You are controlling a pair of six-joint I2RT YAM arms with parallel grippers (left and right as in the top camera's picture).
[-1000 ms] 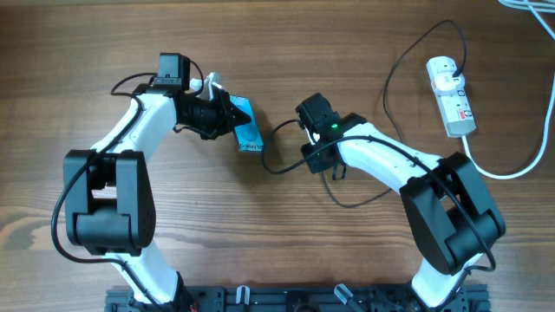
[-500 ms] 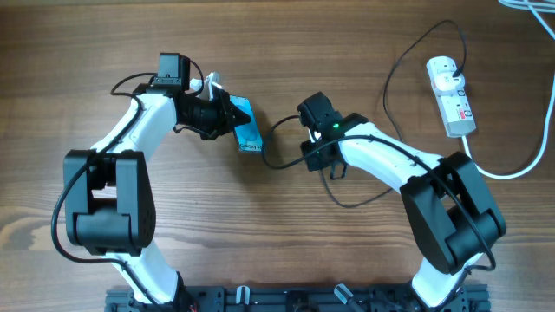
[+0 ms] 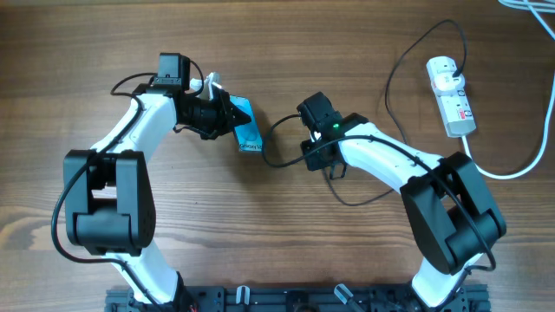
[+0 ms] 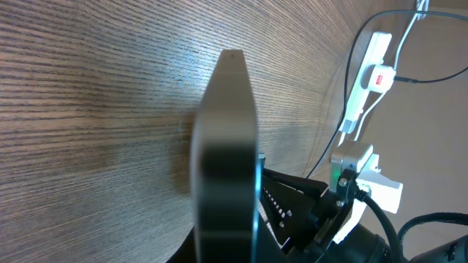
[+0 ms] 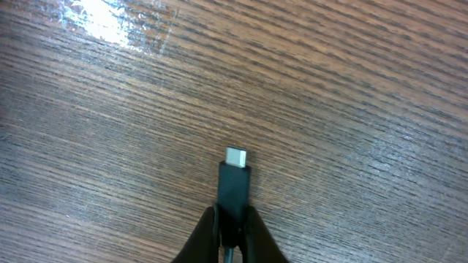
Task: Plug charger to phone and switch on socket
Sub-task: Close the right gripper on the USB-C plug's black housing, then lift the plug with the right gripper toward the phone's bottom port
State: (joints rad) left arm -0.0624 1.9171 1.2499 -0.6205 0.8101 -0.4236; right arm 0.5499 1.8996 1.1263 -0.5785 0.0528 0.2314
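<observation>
The phone [image 3: 248,131] is held on edge above the table, with my left gripper [image 3: 227,118] shut on it. Its dark side edge [image 4: 227,146] fills the middle of the left wrist view and hides the jaws. A short way to the phone's right, my right gripper [image 5: 234,220] is shut on the charger's black plug [image 5: 235,184], whose metal tip [image 5: 235,156] points forward just above the wood. The thin black charger cable [image 3: 388,87] runs up to the white socket [image 3: 451,94] at the far right. The socket [image 4: 368,79] also shows in the left wrist view.
A thick white cord [image 3: 520,165] leaves the socket and runs off the right edge. My right arm's own black cable loops [image 3: 276,165] above the table between the two grippers. Bare wood [image 5: 110,109] lies under the plug tip.
My right gripper's fingers have shut on the charger plug. The cable loop between the arms has shifted slightly. The left arm and the phone have not moved.
</observation>
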